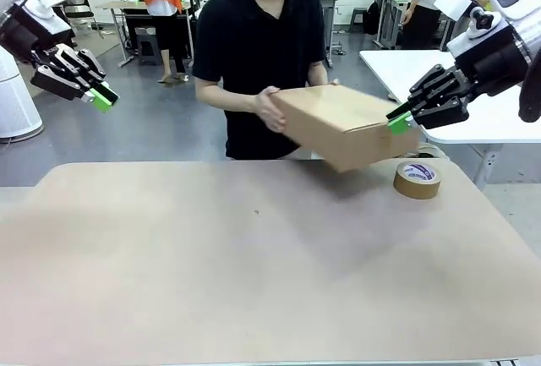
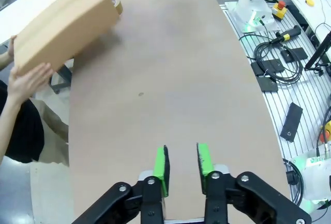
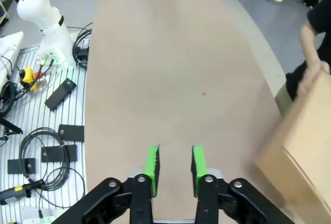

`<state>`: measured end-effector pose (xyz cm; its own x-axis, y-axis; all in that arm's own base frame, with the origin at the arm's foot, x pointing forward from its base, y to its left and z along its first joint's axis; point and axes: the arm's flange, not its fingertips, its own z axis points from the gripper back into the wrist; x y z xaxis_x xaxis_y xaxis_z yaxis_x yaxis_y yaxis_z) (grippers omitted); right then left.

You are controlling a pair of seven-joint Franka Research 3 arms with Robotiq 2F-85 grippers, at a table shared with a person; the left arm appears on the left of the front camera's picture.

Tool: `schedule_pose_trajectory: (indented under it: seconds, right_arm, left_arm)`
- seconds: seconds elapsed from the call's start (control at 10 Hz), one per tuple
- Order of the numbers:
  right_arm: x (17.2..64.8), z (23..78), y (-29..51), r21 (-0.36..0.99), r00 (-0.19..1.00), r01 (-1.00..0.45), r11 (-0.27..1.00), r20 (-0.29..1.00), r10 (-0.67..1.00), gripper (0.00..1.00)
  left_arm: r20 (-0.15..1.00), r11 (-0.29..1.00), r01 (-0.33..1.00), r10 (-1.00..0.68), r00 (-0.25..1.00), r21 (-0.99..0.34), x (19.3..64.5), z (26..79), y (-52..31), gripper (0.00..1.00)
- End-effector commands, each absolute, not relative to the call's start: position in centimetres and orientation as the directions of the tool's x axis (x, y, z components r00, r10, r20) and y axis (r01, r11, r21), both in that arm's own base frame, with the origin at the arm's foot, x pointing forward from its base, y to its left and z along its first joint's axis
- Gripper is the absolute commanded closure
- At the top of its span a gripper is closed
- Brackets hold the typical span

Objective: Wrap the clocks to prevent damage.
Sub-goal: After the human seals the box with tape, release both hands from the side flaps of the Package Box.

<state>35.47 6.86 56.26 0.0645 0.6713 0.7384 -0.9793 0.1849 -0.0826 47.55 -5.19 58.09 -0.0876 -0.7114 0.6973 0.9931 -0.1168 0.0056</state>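
meanwhile a person at the far side of the worktop (image 1: 211, 264) holds a tilted cardboard box (image 1: 347, 125) in the air above the far right part of the surface, one hand (image 1: 272, 108) on its near end. a roll of brown tape (image 1: 418, 179) lies flat on the worktop just beside the box's lower corner. the left end effector (image 1: 101, 97) hangs raised at the left, fingers spread with nothing between. the right end effector (image 1: 399, 119) hovers near the box's right side, likewise parted and empty. no clocks can be made out.
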Motion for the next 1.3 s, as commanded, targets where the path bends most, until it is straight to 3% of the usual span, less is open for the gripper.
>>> schedule_pose_trajectory:
  seconds: [0.0,0.1,0.2,0.3,0.8,0.9,1.0,1.2]
  right_arm:
    - [34.9,55.7,6.4,-0.078,0.059,-0.982,0.173,0.741,0.669,0.0]
    - [35.1,55.6,6.5,-0.076,0.06,-0.982,0.171,0.739,0.672,0.0]
    - [35.1,55.5,6.5,-0.072,0.06,-0.983,0.167,0.738,0.672,0.05]
    - [35.0,55.5,6.6,-0.07,0.059,-0.984,0.163,0.737,0.674,0.0]
    - [34.8,55.7,6.7,-0.074,0.069,-0.982,0.171,0.71,0.701,0.0]
    - [34.9,56.1,6.9,-0.043,0.171,-0.957,0.288,0.718,0.675,0.0]
    - [35.1,55.7,6.9,-0.072,0.067,-0.982,0.176,0.736,0.674,0.0]
    - [35.1,55.7,6.9,-0.072,0.067,-0.982,0.176,0.736,0.674,0.0]
  left_arm:
    - [0.695,-0.118,0.993,-0.713,-0.092,0.01,47.4,58.5,-5.1,0.0]
    - [0.69,-0.122,0.992,-0.718,-0.097,0.012,47.6,58.8,-5.1,0.16]
    - [0.688,-0.117,0.993,-0.719,-0.094,0.013,47.5,58.8,-4.9,0.07]
    - [0.687,-0.116,0.993,-0.72,-0.095,0.015,47.4,58.7,-4.9,0.0]
    - [0.643,-0.086,0.996,-0.762,-0.077,0.017,47.3,58.9,-4.7,0.0]
    - [0.555,-0.07,0.998,-0.83,-0.058,0.001,46.4,59.4,-5.0,0.0]
    - [0.683,-0.111,0.994,-0.725,-0.092,0.016,47.6,58.5,-4.8,0.0]
    - [0.683,-0.111,0.994,-0.725,-0.092,0.016,47.6,58.5,-4.8,0.0]
